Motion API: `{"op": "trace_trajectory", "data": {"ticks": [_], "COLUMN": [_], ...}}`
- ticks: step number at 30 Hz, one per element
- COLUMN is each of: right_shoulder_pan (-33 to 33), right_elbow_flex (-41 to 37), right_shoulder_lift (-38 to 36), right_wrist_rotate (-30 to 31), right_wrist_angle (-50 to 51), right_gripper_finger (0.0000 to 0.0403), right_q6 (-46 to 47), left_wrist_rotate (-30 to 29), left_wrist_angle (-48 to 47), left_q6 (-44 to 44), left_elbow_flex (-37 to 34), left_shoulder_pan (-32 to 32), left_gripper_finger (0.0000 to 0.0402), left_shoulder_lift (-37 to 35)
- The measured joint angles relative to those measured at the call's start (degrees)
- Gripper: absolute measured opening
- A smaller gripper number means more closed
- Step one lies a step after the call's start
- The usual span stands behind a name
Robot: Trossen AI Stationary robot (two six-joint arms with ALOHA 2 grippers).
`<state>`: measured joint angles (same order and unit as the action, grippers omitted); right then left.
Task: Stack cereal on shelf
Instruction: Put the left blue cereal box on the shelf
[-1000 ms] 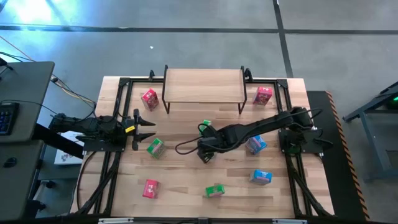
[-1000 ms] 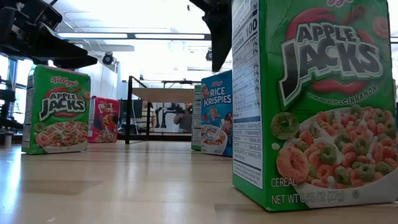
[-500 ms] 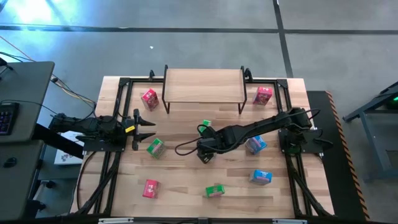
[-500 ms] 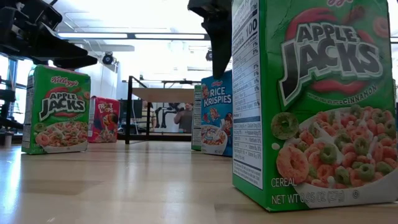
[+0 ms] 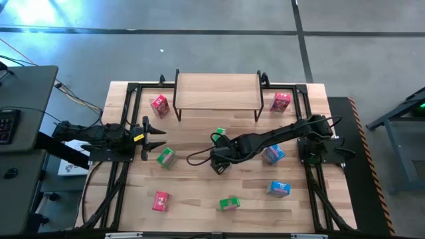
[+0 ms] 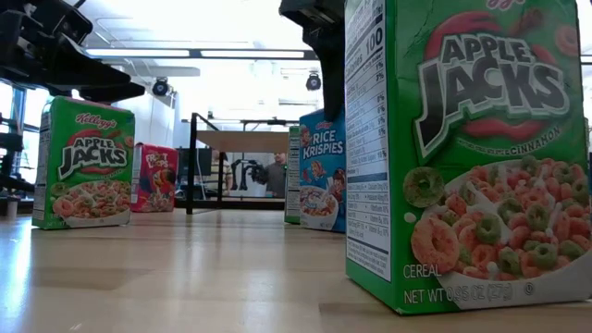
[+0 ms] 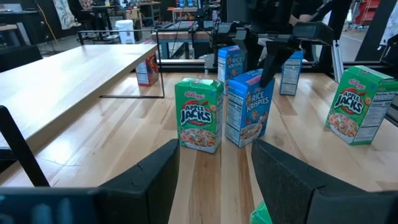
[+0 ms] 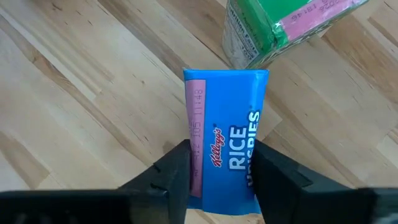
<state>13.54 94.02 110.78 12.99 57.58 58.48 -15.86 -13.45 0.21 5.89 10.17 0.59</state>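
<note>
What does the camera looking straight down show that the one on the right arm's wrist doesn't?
Only the overhead view shows the shelf, bare on top, the scattered red, green and blue cereal boxes around it, and the left end effector waiting near a green box.

Only the right wrist view shows the right end effector closed on the blue Rice Krispies box, with its printed top plain to see.

Both show the green box standing just beyond that blue one.

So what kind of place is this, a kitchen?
Probably not, it looks like a robot lab or workshop. The wooden table has two robot arms bolted on, there's a bare concrete floor around it, and workbenches and equipment fill the room behind.
</note>
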Motion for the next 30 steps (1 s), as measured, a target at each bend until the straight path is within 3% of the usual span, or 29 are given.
{"op": "trace_trajectory", "data": {"ticks": [12, 30], "right_shoulder_pan": [0.0, -2.4], "right_elbow_flex": [0.0, 0.0], "right_shoulder_lift": [-3.7, -17.1], "right_wrist_rotate": [-6.1, -5.5], "right_wrist_angle": [0.0, 0.4], "right_gripper_finger": [0.0131, 0.0131], "right_q6": [-3.1, -6.6], "left_wrist_rotate": [0.0, 0.0], "left_wrist_angle": [0.0, 0.0], "left_q6": [0.0, 0.0], "left_elbow_flex": [0.0, 0.0], "left_shoulder_pan": [0.0, 0.0], "left_gripper_finger": [0.019, 0.019], "left_shoulder_lift": [0.0, 0.0]}}
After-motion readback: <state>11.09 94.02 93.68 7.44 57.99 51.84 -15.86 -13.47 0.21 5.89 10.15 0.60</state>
